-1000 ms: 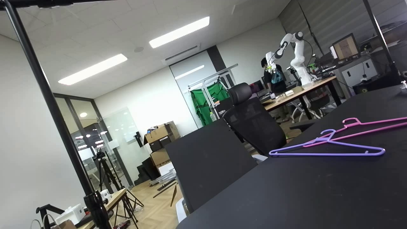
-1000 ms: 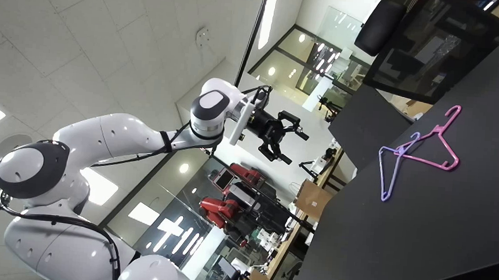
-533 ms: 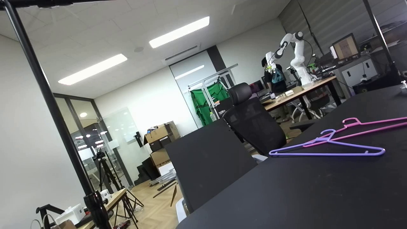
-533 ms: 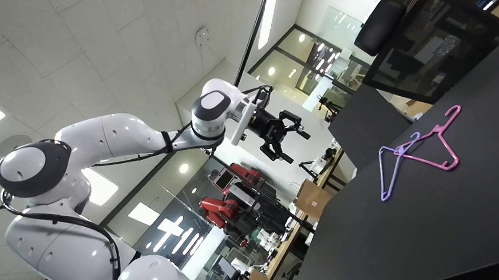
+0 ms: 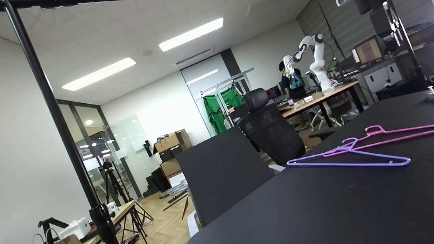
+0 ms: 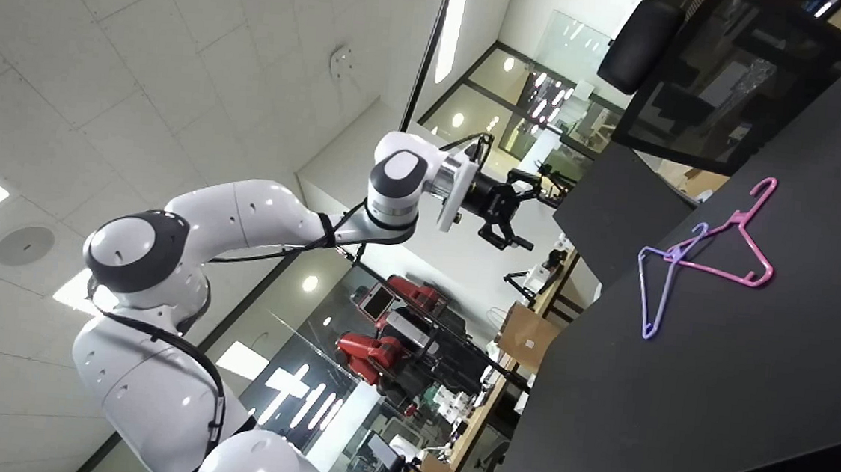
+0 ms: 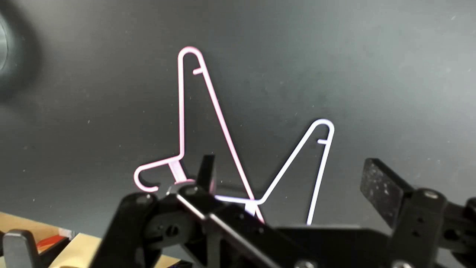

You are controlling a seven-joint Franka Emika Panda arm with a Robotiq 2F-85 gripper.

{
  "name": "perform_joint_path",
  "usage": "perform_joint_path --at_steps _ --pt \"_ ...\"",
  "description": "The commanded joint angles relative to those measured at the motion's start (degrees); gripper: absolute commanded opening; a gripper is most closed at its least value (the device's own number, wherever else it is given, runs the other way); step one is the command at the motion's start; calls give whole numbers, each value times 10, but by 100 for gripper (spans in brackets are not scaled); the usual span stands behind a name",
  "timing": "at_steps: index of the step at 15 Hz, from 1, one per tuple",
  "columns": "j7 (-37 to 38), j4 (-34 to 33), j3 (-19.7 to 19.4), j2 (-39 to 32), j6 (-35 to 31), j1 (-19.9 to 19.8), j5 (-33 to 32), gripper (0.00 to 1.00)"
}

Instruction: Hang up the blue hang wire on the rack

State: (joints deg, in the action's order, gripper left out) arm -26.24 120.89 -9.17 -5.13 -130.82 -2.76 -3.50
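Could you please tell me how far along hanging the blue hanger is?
Nothing looks done: the blue-violet clothes hanger lies on the black table, overlapping the pink clothes hanger. Nothing is in hand: the open gripper is apart from both. Left: grasping, lifting and hanging the blue-violet clothes hanger, which lies ungripped.

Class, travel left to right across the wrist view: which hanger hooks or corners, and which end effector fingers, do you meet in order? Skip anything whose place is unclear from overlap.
Pink hanger's hook → pink hanger's rounded corner → blue-violet hanger's rounded corner → farthest-right finger.
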Motion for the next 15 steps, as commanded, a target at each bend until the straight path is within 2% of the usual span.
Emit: perform_joint_path --at_steps 1,6,10,15 --pt "27 -113 26 -111 -37 -16 23 100" --pt "82 -227 60 -247 -68 -40 90 100" --pt "135 -315 81 -344 -41 -54 121 100" --pt "170 -375 93 -425 -23 -54 128 100"
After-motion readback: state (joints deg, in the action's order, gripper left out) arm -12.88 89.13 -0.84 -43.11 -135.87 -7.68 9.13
